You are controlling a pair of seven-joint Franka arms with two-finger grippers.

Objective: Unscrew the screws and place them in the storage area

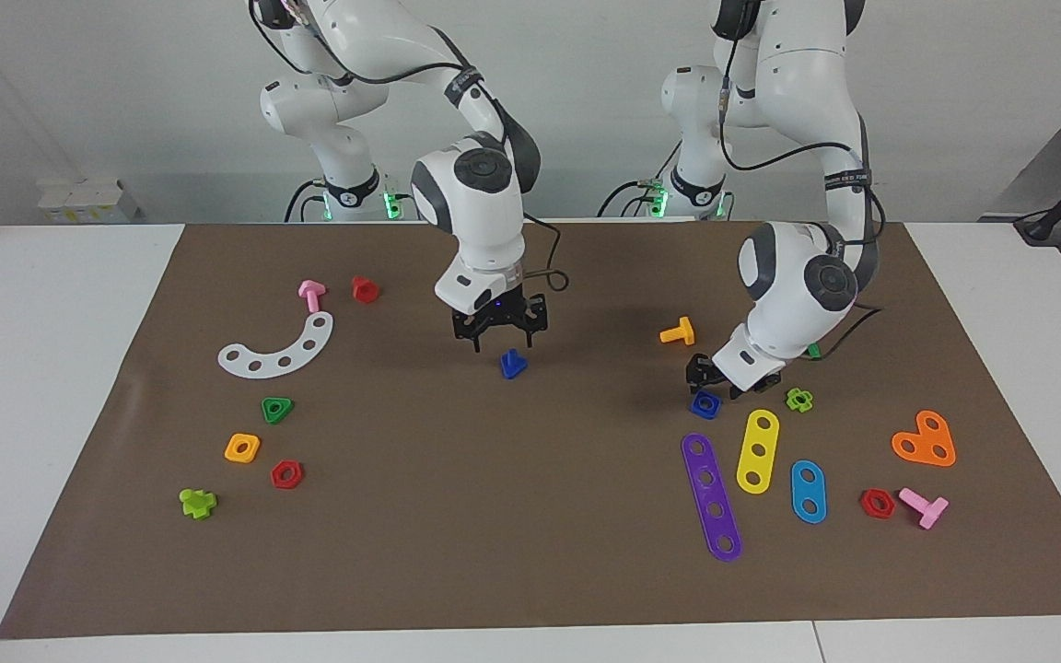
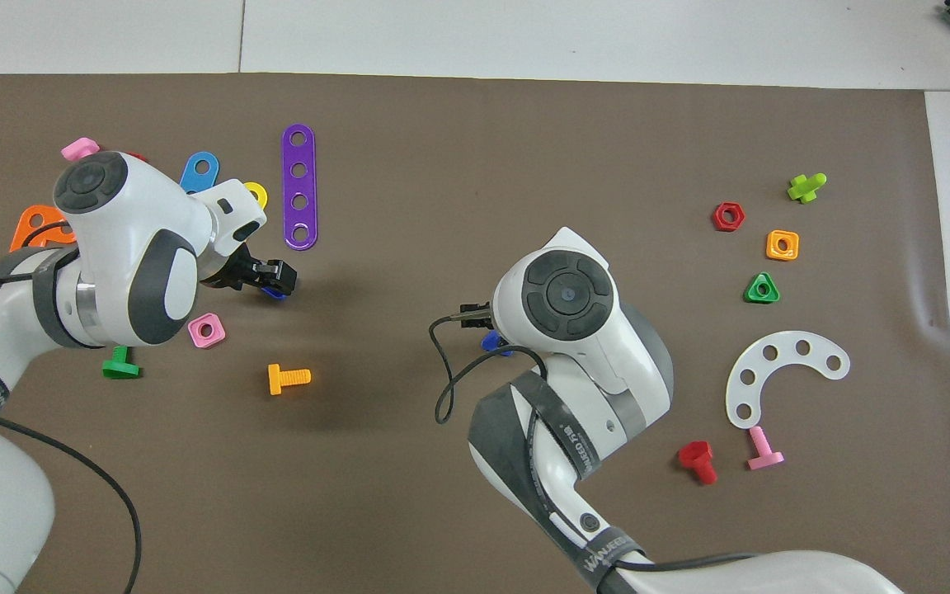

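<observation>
The right gripper is held pointing straight down just above the blue bolt, which lies on the brown mat mid-bench; its jaws are seen parted, holding nothing. The left gripper is tilted low over the blue nut, beside the purple strip; its jaws are open.

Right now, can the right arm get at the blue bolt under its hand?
Probably yes. The right hand hangs just above the blue bolt, fingers apart, and the mat around the bolt is bare. The left hand is down at the blue nut, well off toward its own end.
</observation>
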